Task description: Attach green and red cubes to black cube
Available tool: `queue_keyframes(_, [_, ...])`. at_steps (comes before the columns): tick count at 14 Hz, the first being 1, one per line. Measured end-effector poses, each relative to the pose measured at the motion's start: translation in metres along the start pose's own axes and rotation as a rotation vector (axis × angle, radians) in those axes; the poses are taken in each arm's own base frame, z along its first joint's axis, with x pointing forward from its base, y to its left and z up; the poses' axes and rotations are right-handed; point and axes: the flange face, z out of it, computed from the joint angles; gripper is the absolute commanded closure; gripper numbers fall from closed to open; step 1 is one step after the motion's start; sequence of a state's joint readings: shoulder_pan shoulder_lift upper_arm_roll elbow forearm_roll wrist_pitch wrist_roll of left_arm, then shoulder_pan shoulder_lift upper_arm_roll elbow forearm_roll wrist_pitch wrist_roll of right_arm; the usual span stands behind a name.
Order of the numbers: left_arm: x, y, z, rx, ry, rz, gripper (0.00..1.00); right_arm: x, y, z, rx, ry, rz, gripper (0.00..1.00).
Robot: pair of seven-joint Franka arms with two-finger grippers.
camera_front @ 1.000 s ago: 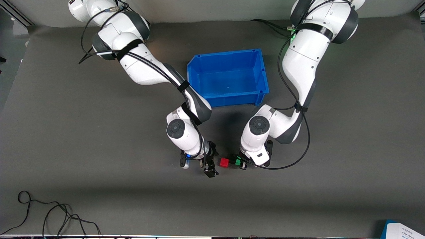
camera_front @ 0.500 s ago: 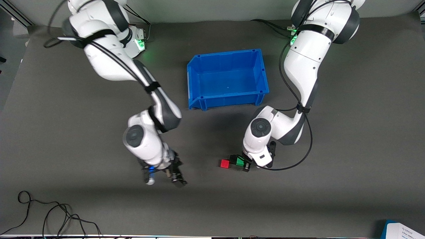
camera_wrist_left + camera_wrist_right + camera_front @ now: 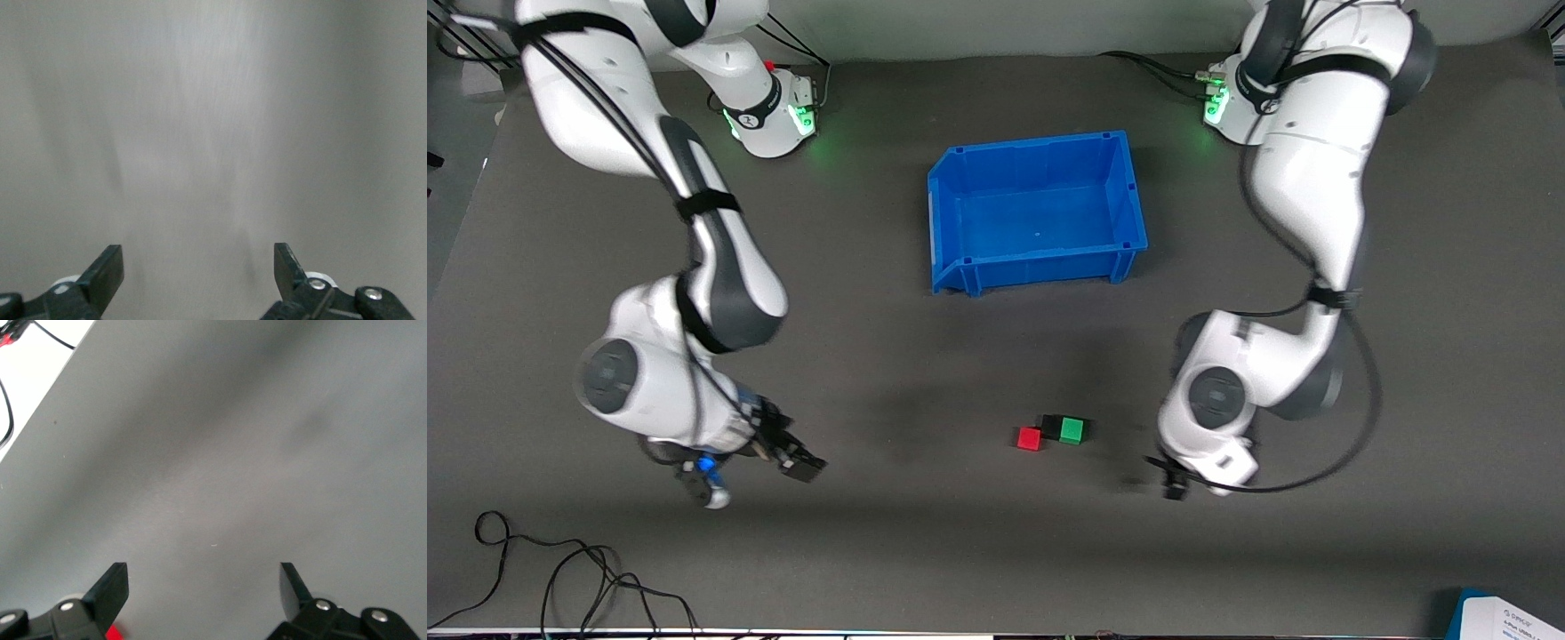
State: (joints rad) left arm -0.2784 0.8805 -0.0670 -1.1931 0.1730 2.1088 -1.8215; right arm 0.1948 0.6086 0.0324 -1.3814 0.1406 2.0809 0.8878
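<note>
Right hand [image 3: 796,462] hangs over the grey mat toward the right arm's end of the bench, close to the edge nearest the front camera; its two black fingers [image 3: 110,590] stand spread wide apart with nothing between them, mostly bare mat showing in the right wrist view. Loose black cables [image 3: 560,569] lie coiled by the bench corner at that same end, nearest the front camera. Toward the middle of the bench, a large open blue plastic bin [image 3: 1037,209] sits closer to the robots' edge, with no cube inside it. Nearer the front camera than the bin, the three small matte cubes sit together in a short row on the mat: the bright red cube [image 3: 1029,437] at the right arm's end of the row, the small black cube [image 3: 1049,425] in the middle, and the bright green cube [image 3: 1072,429] at the left arm's end, the black one touching both neighbours as far as the front view shows. Neither hand touches them. Left hand [image 3: 1174,484] hangs over the mat just beside the row, toward the left arm's end of the bench; its black fingers [image 3: 107,273] are likewise fully parted and hold nothing.
</note>
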Motion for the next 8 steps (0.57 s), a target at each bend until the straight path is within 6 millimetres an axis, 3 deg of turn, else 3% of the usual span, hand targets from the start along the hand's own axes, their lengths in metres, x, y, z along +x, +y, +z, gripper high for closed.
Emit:
queue_keyframes(5, [0.098, 0.006, -0.085, 0.018, 0.022, 0.067, 0.04, -0.001, 0.067, -0.053, -0.038, 0.001, -0.179, 0.0])
queue_keyframes(8, [0.153, -0.01, -0.147, 0.066, 0.0, 0.175, 0.0, 0.002, 0.096, -0.092, -0.071, -0.024, -0.336, 0.0])
